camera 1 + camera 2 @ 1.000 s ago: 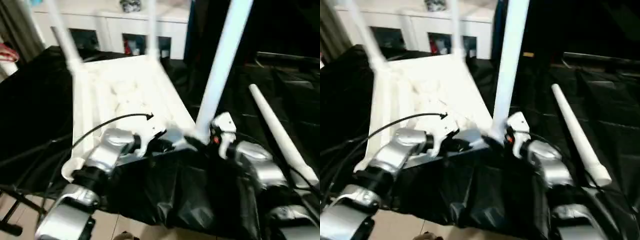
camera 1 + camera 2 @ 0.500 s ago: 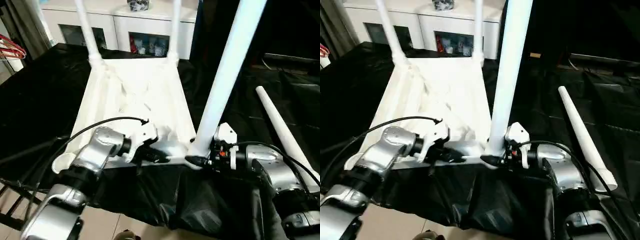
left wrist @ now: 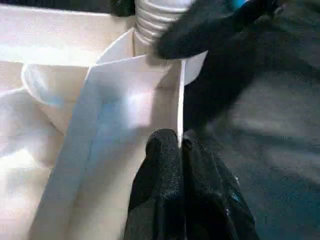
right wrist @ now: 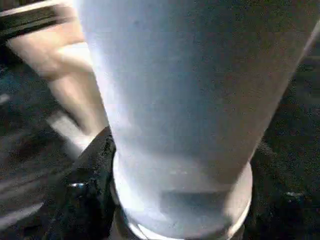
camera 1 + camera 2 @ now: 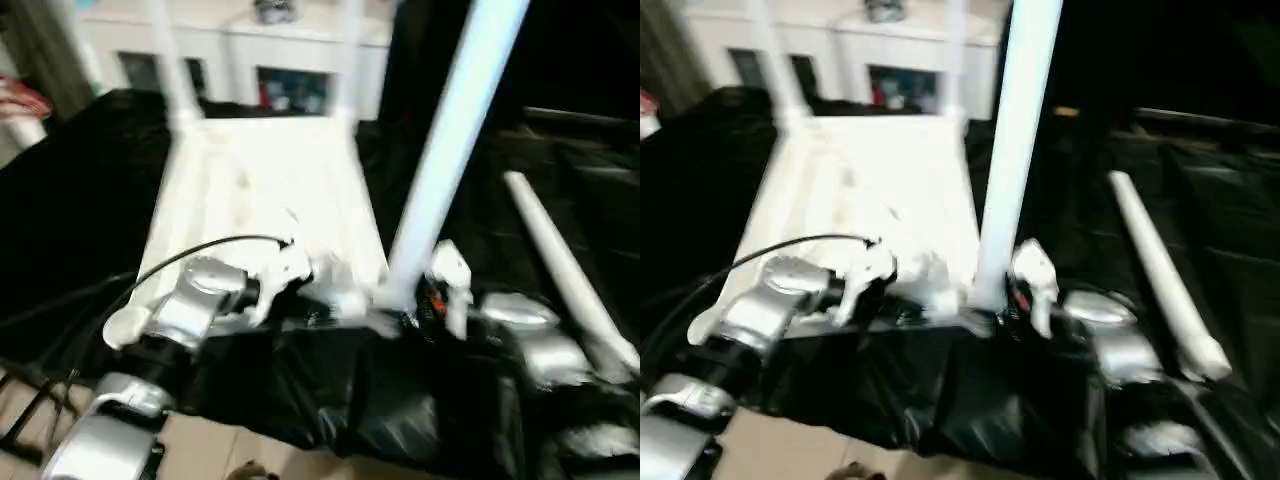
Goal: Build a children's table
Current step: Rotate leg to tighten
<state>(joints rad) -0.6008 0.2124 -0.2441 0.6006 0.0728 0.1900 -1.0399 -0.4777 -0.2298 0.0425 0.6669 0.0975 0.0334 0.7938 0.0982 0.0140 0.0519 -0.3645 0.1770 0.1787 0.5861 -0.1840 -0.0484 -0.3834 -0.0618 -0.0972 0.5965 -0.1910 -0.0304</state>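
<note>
The children's table top (image 5: 260,190) lies upside down on a black cover, ribbed side up. Two white legs (image 5: 170,60) (image 5: 348,60) stand in its far corners. A third leg (image 5: 450,140) stands upright in the near right corner socket. My right gripper (image 5: 405,312) is shut around that leg's base, one black finger (image 4: 92,185) against it. My left gripper (image 3: 180,142) is shut on the thin near rim (image 3: 179,100) of the top, close to that corner. A fourth leg (image 5: 560,260) lies loose on the cover to the right.
A white cabinet (image 5: 290,60) with glass doors stands behind the work surface. The black cover (image 5: 60,200) hangs over the near edge, with floor (image 5: 200,445) below. A red-and-white object (image 5: 25,100) sits at the far left.
The whole picture has shifted with the camera. Both grippers stay where they were, the right at the upright leg's base, the left on the near rim.
</note>
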